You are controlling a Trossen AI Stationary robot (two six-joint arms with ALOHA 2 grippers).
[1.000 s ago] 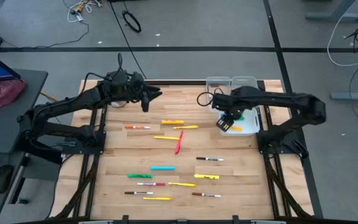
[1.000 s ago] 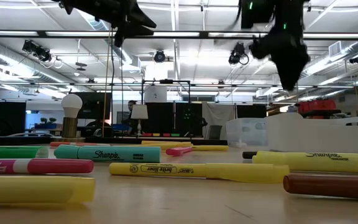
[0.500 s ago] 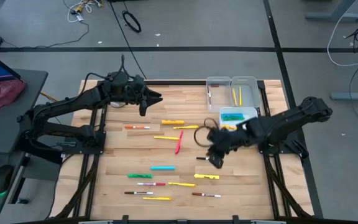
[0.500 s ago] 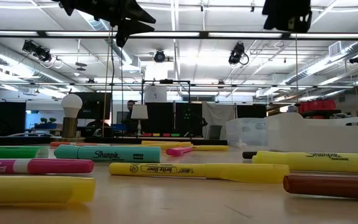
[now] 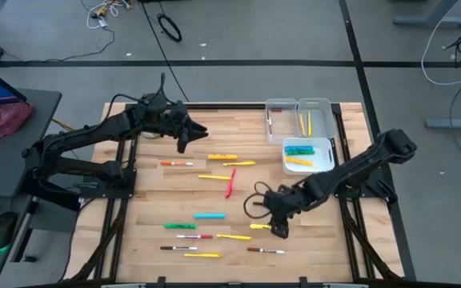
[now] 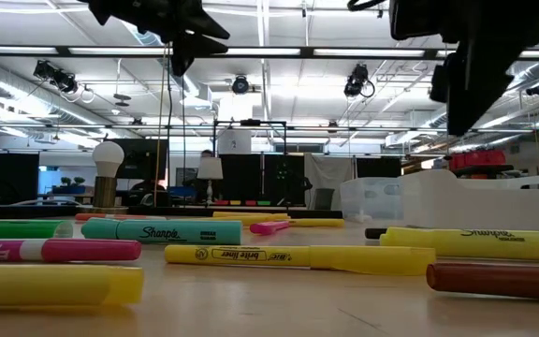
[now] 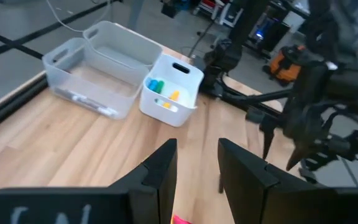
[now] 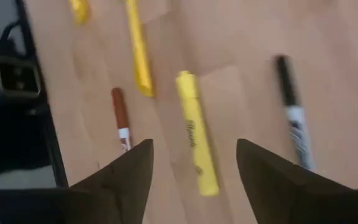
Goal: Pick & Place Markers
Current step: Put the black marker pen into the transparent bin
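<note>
I have the right gripper [image 5: 279,230] low over the table at about five o'clock from its centre, fingers spread wide and holding nothing, with the thick yellow highlighter [image 8: 197,131] lying between them in the right wrist view; in the high view that same highlighter [image 5: 266,227] sits just beside the fingertips. To do this pick well, I judge I should turn the wrist so the fingers straddle the barrel across its width, come straight down near its middle, and close only once both pads flank it, since the brown-capped white pen [image 8: 121,117] and the black-capped white pen [image 8: 293,123] lie near and could be nudged. The left gripper [image 5: 184,138] waits up at eleven o'clock, fingers a little apart and empty. The remaining markers are scattered over the wood; a few are already in the white bin [image 5: 323,166] and the two clear bins [image 5: 298,104] at two o'clock. In the low view I can read "Sharpie" on the cyan highlighter [image 6: 163,231], "BIC brite liner" on the thin yellow one [image 6: 298,256], part of "EXPO" on the pink marker [image 6: 54,250], and "Sharpie" faintly on the yellow highlighter [image 6: 475,241] at right.
</note>
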